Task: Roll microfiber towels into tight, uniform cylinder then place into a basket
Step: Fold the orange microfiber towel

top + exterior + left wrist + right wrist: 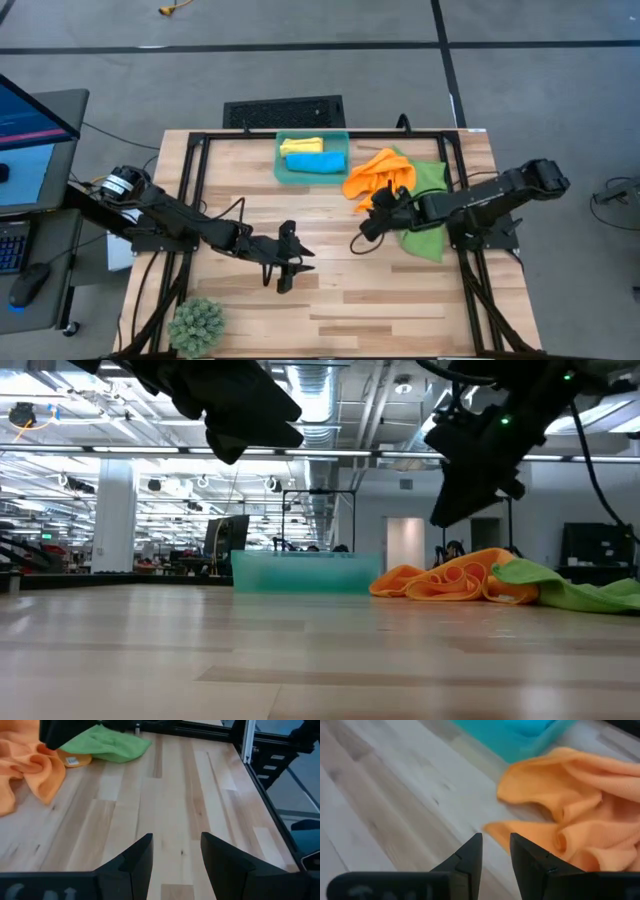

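Left gripper (285,262) open, empty, over tabletop (400,300) middle. Right gripper (372,222) open, empty, just beside crumpled orange towel (378,172) overlapping green towel (428,205) near right edge. Basket (312,178) at far edge holds yellow towel (301,146) and blue towel (315,162).

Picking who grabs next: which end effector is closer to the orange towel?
Right. The right end effector hovers empty at the orange towel's near edge, fingers apart. The left end effector hangs over bare table, well short of it, also open.

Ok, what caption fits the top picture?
Yellow towel and blue towel fill the basket; orange towel and green towel wait.
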`<move>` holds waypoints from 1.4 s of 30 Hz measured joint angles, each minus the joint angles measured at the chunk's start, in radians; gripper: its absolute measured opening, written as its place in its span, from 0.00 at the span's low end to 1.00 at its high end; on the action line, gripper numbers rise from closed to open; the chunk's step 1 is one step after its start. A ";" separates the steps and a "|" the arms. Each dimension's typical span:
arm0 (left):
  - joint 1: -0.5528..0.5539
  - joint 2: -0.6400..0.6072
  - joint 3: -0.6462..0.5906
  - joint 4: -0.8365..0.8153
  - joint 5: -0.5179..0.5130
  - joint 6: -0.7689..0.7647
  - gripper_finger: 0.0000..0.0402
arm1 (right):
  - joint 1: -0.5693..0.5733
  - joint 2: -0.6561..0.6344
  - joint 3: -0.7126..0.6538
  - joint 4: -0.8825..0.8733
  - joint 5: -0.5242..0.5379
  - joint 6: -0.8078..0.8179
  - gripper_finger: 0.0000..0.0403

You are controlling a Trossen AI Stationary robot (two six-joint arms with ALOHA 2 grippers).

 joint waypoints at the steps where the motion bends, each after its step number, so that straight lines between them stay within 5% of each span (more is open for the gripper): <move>1: 0.000 0.000 0.000 0.000 0.000 0.002 0.39 | -0.010 0.000 0.000 0.013 -0.001 -0.003 0.30; 7: 0.000 0.000 0.000 0.000 -0.013 0.004 0.39 | -0.060 0.060 0.000 0.071 -0.013 -0.003 0.30; 18: 0.000 0.000 0.000 -0.009 -0.014 -0.033 0.39 | -0.136 0.352 0.010 0.247 -0.053 -0.002 0.30; 29: -0.030 0.000 0.000 -0.012 -0.018 -0.045 0.39 | -0.150 0.391 0.013 0.326 -0.101 0.040 0.36; 36: -0.030 0.000 0.000 -0.011 -0.043 -0.044 0.39 | -0.183 0.425 0.019 0.480 -0.380 0.023 0.42; 42: -0.030 0.000 0.000 -0.013 -0.046 -0.048 0.39 | -0.081 0.456 0.015 0.614 -0.461 0.016 0.38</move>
